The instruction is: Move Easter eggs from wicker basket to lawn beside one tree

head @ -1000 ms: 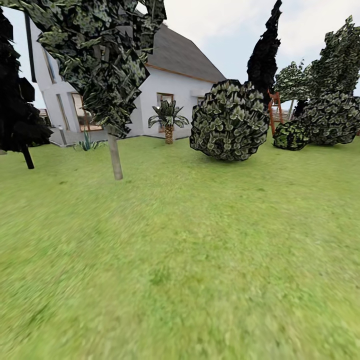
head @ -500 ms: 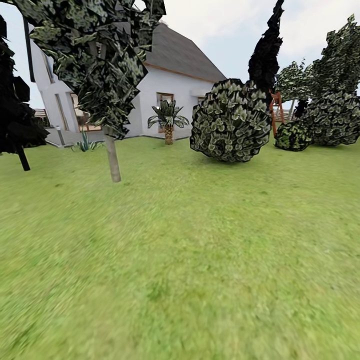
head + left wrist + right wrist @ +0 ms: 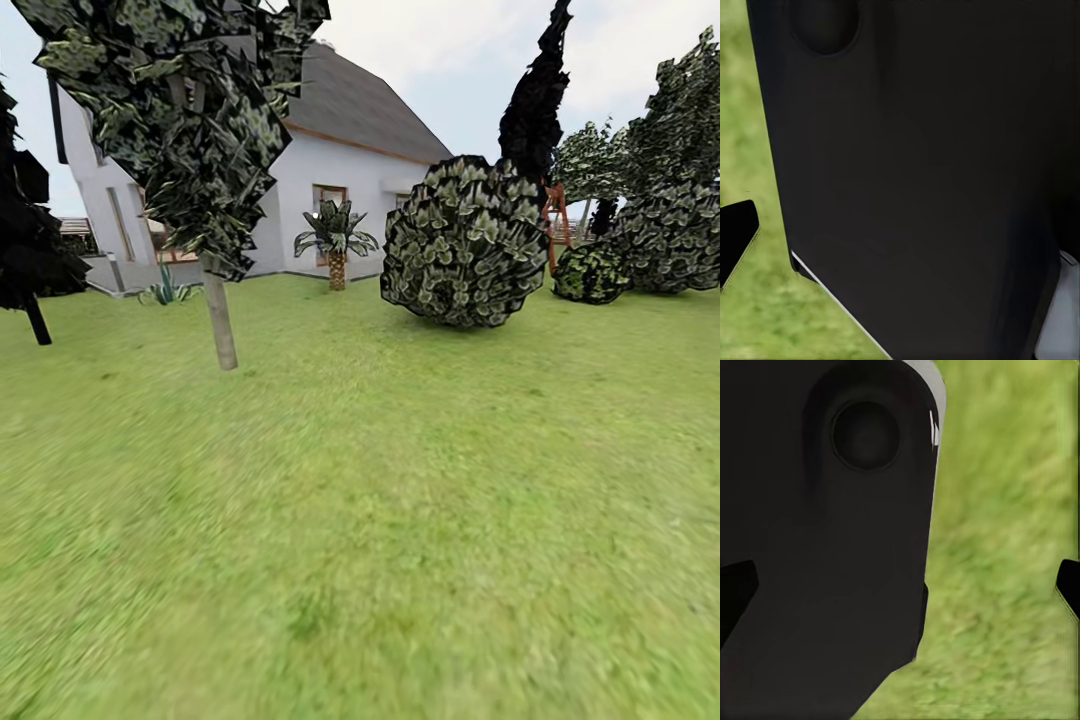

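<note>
Head view: open lawn [image 3: 400, 520] ran unbroken from the near edge to the planting line, wide room ahead and to the right. A tree [image 3: 218, 310] with a bare grey trunk stood left of centre. Beyond it, white house [image 3: 340, 180] and a short palm [image 3: 336, 250] at its wall. A round bush [image 3: 462, 245] sat mid-right, with a dark columnar conifer [image 3: 535, 90] behind. A further bush [image 3: 590, 272] stood at the far right edge, and a dark tree [image 3: 30, 250] at the left edge.

Left wrist view: black robot body panel [image 3: 922, 180] blocked most of the frame; one dark fingertip [image 3: 735, 236] over grass. Right wrist view: two fingertips [image 3: 735, 592] showed at opposite margins, set wide, grass between, nothing held. Left claw's spread could not be told.

Against a second ago: tree trunk and dark tree had slid leftward and slightly nearer, the camera having advanced.
</note>
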Motion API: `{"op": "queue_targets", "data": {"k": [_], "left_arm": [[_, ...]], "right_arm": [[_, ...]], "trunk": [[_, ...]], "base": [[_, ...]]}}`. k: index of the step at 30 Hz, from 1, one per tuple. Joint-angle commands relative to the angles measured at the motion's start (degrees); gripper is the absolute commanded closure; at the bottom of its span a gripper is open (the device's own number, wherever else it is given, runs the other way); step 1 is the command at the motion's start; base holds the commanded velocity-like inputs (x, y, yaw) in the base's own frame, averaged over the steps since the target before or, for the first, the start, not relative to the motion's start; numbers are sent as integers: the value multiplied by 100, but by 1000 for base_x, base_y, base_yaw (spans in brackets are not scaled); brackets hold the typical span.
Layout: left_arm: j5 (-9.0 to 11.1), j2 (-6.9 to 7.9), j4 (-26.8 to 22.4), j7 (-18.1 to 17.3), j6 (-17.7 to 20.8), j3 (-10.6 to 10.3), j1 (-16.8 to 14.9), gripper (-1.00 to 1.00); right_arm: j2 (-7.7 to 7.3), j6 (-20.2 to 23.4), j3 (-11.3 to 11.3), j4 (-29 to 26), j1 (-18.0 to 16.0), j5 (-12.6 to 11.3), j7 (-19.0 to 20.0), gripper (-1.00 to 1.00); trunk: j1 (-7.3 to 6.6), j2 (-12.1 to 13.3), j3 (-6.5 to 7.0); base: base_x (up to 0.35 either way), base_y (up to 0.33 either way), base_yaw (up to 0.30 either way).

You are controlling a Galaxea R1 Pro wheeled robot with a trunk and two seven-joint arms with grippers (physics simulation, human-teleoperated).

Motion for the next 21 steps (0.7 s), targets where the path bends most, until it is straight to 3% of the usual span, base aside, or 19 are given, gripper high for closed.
{"op": "queue_targets", "data": {"k": [1,21], "left_arm": [[-5,-1,-10,7,-7,-2,2,-100],[4,8,-14,7,1,13,4,-100]], "right_arm": [[-1,-6,0,14,-8,38,0,-100],[29,-5,0,14,-8,51,0,-100]], "trunk": [[3,-2,-4],[3,-2,-4]], "base": [[334,0,0],[334,0,0]]}}
